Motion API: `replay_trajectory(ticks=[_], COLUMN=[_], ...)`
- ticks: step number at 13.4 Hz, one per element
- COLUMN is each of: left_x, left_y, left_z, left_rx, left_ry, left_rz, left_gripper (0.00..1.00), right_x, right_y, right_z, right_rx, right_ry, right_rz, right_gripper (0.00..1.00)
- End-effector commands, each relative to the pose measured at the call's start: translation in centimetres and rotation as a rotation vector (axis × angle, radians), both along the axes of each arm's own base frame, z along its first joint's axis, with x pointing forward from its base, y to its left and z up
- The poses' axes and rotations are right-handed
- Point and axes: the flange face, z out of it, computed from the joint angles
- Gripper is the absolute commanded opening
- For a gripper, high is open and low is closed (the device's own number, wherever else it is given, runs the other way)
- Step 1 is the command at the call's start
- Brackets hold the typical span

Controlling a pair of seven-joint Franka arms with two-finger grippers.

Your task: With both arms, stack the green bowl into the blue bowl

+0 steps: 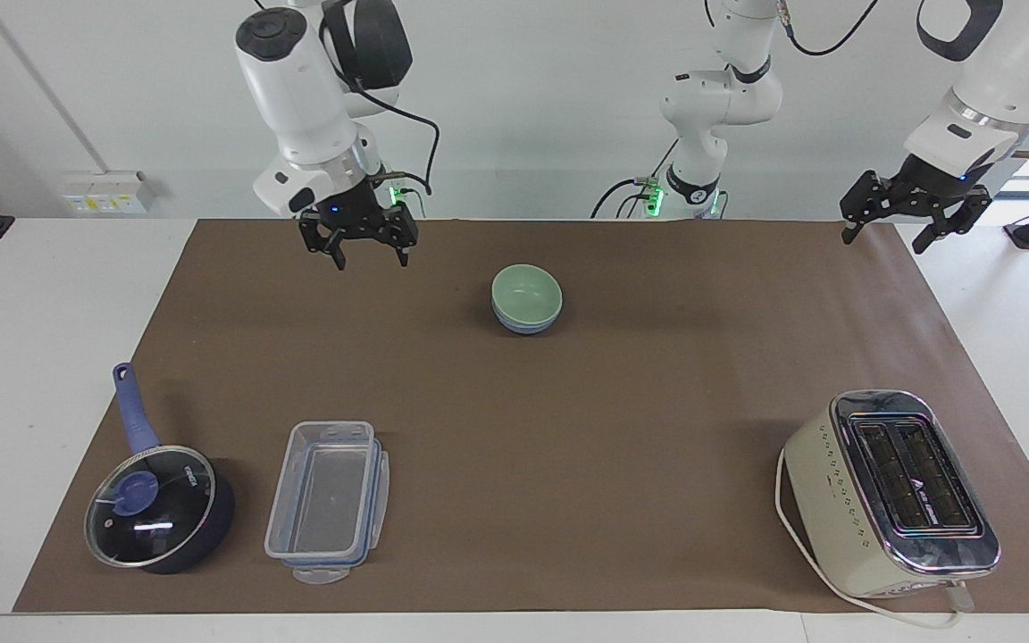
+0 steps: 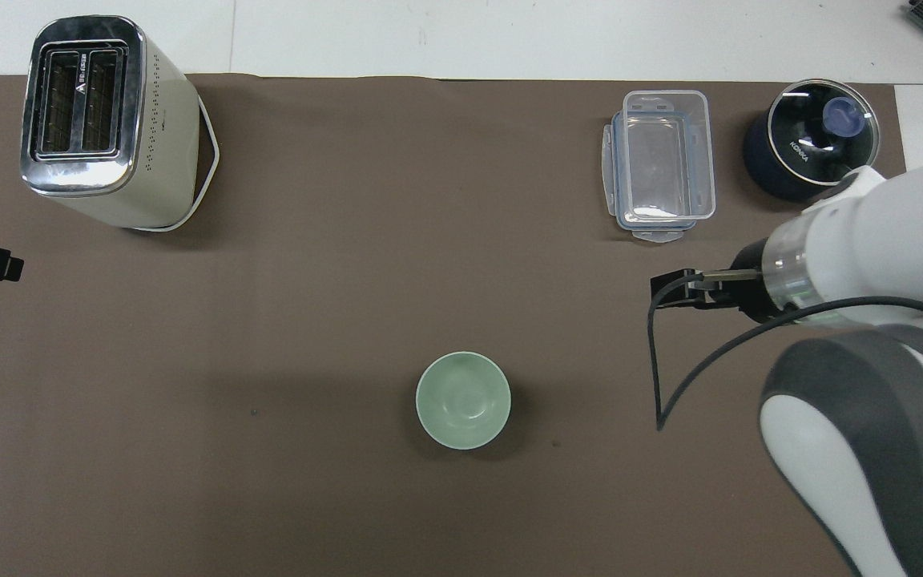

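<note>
The green bowl [image 1: 526, 290] sits nested in the blue bowl [image 1: 523, 328] on the brown mat, near the robots' edge and midway between the arms. In the overhead view only the green bowl [image 2: 463, 399] shows; the blue bowl is hidden under it. My right gripper [image 1: 372, 261] is open and empty, raised over the mat toward the right arm's end, well apart from the bowls; it also shows in the overhead view [image 2: 674, 292]. My left gripper [image 1: 888, 237] is open and empty, waiting raised over the mat's corner at the left arm's end.
A cream toaster [image 1: 890, 491] stands far from the robots at the left arm's end. A clear plastic container [image 1: 329, 500] and a dark-blue saucepan with a glass lid [image 1: 157, 505] stand far from the robots at the right arm's end.
</note>
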Motion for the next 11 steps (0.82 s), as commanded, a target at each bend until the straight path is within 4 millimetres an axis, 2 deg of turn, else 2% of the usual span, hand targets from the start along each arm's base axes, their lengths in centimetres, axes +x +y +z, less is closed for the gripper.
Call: replay_trajectory(ticks=[1, 3, 5, 6, 9, 11], left_x=[-0.4, -0.4, -0.4, -0.4, -0.4, -0.4], left_y=[0.0, 0.0, -0.1, -0.1, -0.1, -0.1], left_z=[0.5, 0.5, 0.5, 0.5, 0.5, 0.5], left_rx=[0.005, 0.005, 0.005, 0.005, 0.005, 0.005], left_ry=[0.005, 0.005, 0.005, 0.005, 0.005, 0.005], left_rz=[-0.015, -0.015, -0.017, -0.017, -0.017, -0.017], left_gripper=[1.0, 1.0, 1.0, 1.0, 1.0, 1.0], right_x=[0.7, 1.0, 0.8, 0.5, -1.2, -2.8], right_y=[-3.2, -4.7, -6.3, -6.9, -10.2, -12.1], right_z=[1.6, 3.7, 7.1, 8.8, 11.7, 13.0], right_rx=[-0.053, -0.113, -0.113, -0.112, -0.097, -0.07], right_ry=[-0.023, -0.061, -0.08, -0.082, -0.063, -0.082], right_rz=[-0.022, -0.032, -0.063, -0.076, -0.139, -0.178], right_gripper=[1.0, 1.0, 1.0, 1.0, 1.0, 1.0])
